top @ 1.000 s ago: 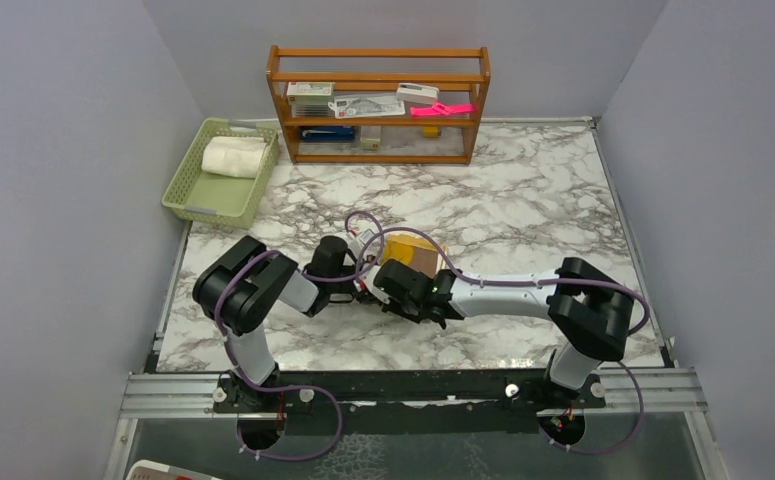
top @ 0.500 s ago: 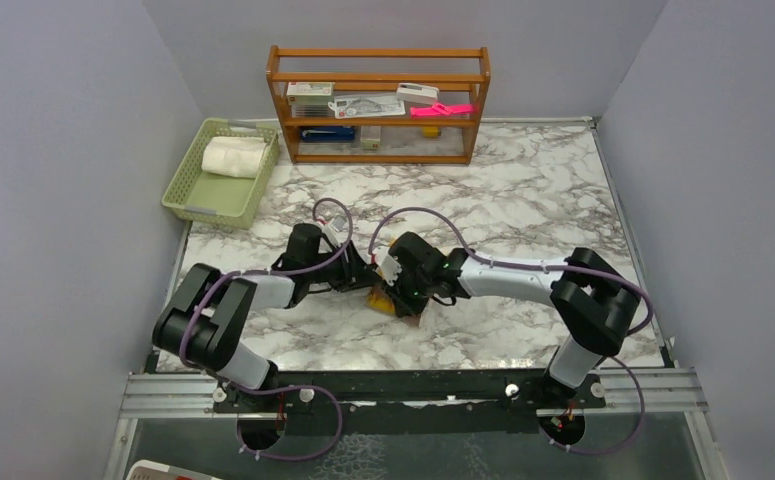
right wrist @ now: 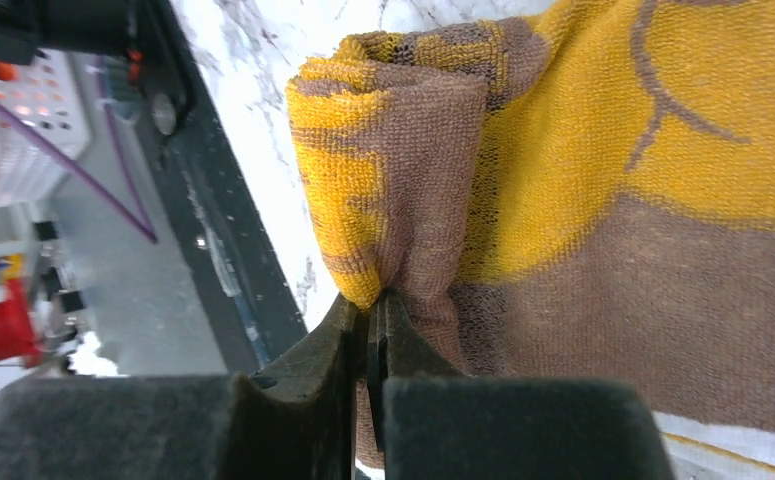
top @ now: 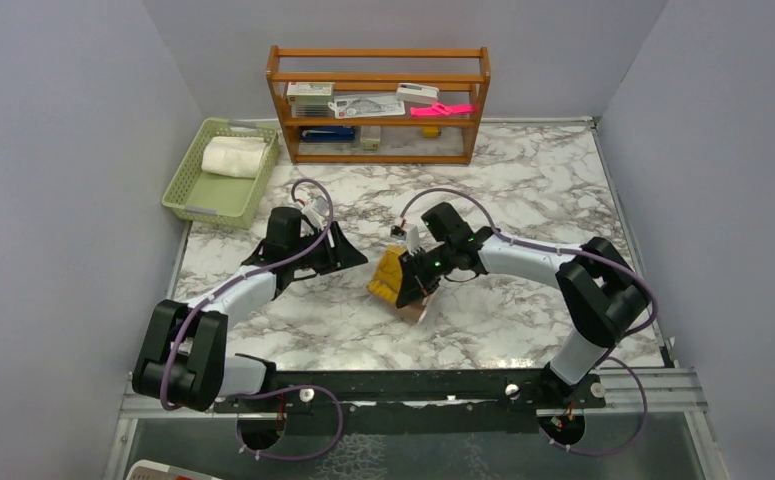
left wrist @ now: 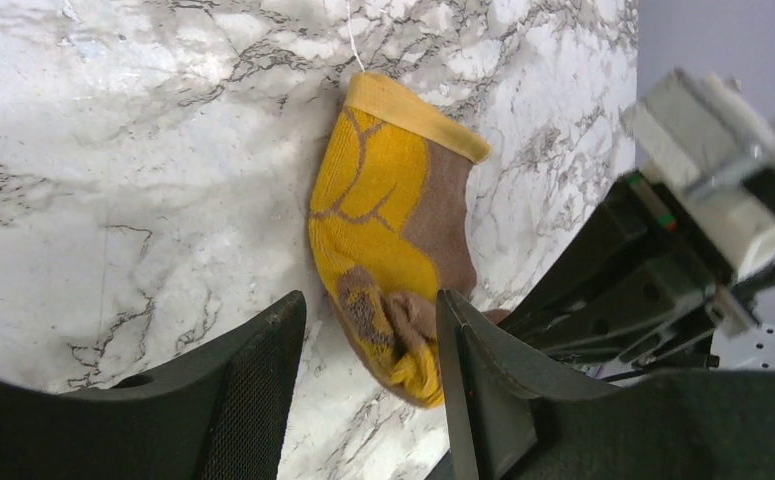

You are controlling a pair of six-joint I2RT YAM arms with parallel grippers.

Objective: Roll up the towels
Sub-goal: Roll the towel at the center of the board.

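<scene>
The brown towel with mustard-yellow patches (top: pixel 391 276) is bunched near the middle of the marble table. My right gripper (top: pixel 415 284) is shut on a fold of this towel (right wrist: pixel 583 200) at its edge, the jaws pinched tight together (right wrist: pixel 375 300). My left gripper (top: pixel 356 258) is open just left of it, not touching. In the left wrist view the towel (left wrist: pixel 383 210) lies just beyond the open fingers (left wrist: pixel 253 380). The cream-white towel (top: pixel 233 157) lies rolled in the green basket (top: pixel 185 200) at the far left.
A wooden shelf rack (top: pixel 378 150) with small items stands at the back centre. Grey walls close in on the left, right and back. The right arm's black wrist (left wrist: pixel 643 270) is close to the left gripper.
My left gripper opened, let go of the brown towel and drew back to the left. The right gripper shut on the towel and lifted it slightly.
</scene>
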